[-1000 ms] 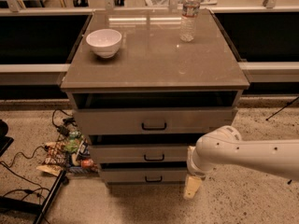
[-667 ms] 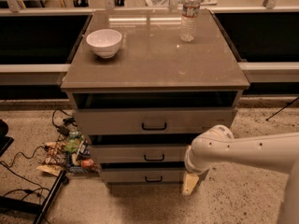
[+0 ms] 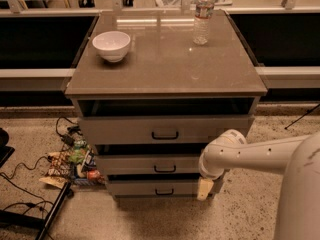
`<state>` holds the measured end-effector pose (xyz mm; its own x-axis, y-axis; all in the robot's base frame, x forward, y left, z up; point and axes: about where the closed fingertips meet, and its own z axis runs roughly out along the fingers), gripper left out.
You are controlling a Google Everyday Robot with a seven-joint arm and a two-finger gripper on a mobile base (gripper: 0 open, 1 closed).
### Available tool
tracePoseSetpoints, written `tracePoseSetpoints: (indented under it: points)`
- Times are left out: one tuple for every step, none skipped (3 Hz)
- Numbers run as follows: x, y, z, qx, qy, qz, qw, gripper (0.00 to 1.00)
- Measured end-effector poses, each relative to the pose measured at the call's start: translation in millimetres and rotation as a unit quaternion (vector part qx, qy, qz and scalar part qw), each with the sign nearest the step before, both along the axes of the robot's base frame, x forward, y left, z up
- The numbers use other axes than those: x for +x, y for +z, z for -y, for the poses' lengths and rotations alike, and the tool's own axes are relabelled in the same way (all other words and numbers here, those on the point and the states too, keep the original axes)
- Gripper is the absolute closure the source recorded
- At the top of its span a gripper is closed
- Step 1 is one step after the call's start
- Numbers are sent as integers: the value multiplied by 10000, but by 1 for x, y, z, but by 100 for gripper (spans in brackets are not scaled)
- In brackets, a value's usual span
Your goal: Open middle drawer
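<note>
Camera view. The white arm (image 3: 260, 156) enters from the right of the cabinet (image 3: 165, 71) and runs leftward, level with the middle drawer (image 3: 150, 164). Its rounded wrist joint covers the right end of that drawer's front. From the joint the gripper (image 3: 204, 190) hangs downward, a tan piece lying over the right end of the bottom drawer (image 3: 145, 187). Contact with either front cannot be confirmed. Whether the gripper is open or closed cannot be told. It is well apart from the middle drawer's handle (image 3: 165, 169), which sits at the centre of the front.

The middle drawer is second in the cabinet's stack, below the taller top drawer (image 3: 125, 130) and above the bottom drawer. A dark gap shows above its low grey front.

On the cabinet's brown top, a white bowl (image 3: 111, 45) stands at the rear left and a clear bottle (image 3: 202, 15) stands upright at the rear right.

The floor (image 3: 250, 216) is speckled. Left of the cabinet's base lie coloured packets (image 3: 75, 161) and black cables (image 3: 25, 184). Behind the cabinet, dark panels run to both sides.
</note>
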<state>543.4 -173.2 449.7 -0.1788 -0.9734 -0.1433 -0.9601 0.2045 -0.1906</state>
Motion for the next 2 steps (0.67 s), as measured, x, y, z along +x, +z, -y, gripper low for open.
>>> tracePoseSetpoints:
  points:
    - [7,-9,2,-62,-5,-15,10000,0]
    - [18,-23,-7,-195,40,-87,9998,0]
